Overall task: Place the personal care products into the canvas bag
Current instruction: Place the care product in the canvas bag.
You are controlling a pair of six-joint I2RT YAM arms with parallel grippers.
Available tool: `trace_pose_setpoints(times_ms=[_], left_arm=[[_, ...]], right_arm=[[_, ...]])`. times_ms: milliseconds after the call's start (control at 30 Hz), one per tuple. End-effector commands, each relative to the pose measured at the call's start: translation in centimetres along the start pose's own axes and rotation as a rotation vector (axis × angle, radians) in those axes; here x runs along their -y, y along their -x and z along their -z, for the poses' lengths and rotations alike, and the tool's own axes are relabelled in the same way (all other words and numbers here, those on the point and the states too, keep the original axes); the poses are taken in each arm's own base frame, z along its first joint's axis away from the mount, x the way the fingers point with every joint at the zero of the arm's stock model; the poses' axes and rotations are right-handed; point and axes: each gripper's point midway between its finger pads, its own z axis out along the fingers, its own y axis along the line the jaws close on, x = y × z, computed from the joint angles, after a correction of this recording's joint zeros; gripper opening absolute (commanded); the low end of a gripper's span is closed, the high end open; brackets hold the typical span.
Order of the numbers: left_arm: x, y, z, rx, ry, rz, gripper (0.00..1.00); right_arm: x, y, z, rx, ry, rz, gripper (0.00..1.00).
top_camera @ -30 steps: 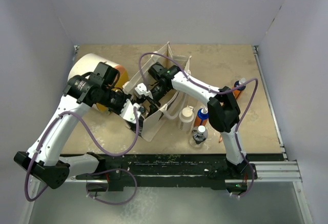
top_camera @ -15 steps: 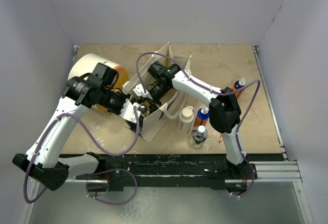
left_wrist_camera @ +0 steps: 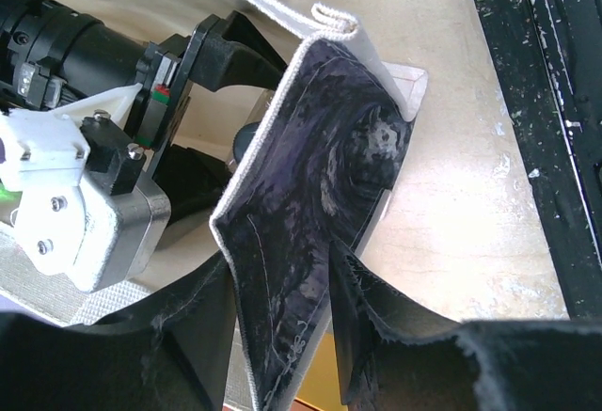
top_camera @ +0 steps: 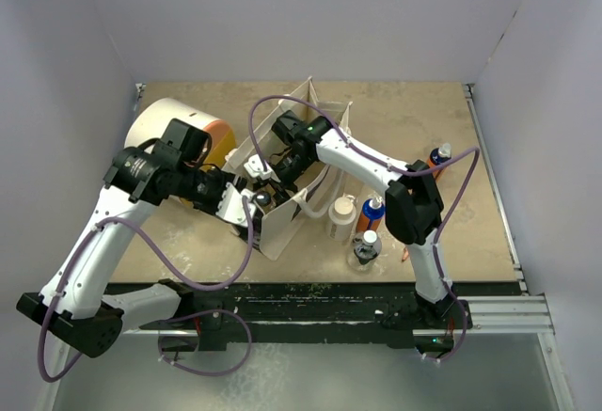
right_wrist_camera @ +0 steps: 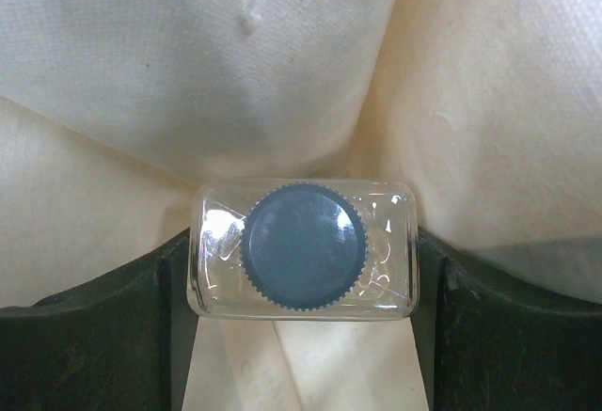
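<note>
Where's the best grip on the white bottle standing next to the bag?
Probably its cap end, from straight above: the white bottle stands upright. Close along the near-far line, since the bag crowds its left and the orange bottle its right.

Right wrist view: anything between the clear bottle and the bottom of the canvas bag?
Nothing visible. The clear bottle, held by the right gripper, has only the lining of the canvas bag beyond it.
</note>
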Motion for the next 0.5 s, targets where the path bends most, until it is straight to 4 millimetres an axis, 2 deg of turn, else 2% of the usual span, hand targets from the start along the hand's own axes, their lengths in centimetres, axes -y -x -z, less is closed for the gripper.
trace_pose_setpoints(times_ms=[0, 133, 300, 467], left_arm=[[0.3, 0.2, 0.5, 0.005, 0.023, 0.011, 0.46], [0.5, 0.2, 0.5, 0.002, 0.023, 0.017, 0.46], [0.4, 0.2, 0.7, 0.002, 0.034, 0.019, 0.46], [0.5, 0.4, 0.9, 0.004, 0.041, 0.02, 0.46]], right_arm=[[-0.4, 4.9, 2.5, 0.044, -0.043, 0.067, 0.74], [-0.2, 5.3, 2.7, 0.049, -0.05, 0.062, 0.79], [-0.2, 6.2, 3.2, 0.055, -0.062, 0.069, 0.91], [-0.5, 7.0, 3.5, 0.069, -0.063, 0.071, 0.95]])
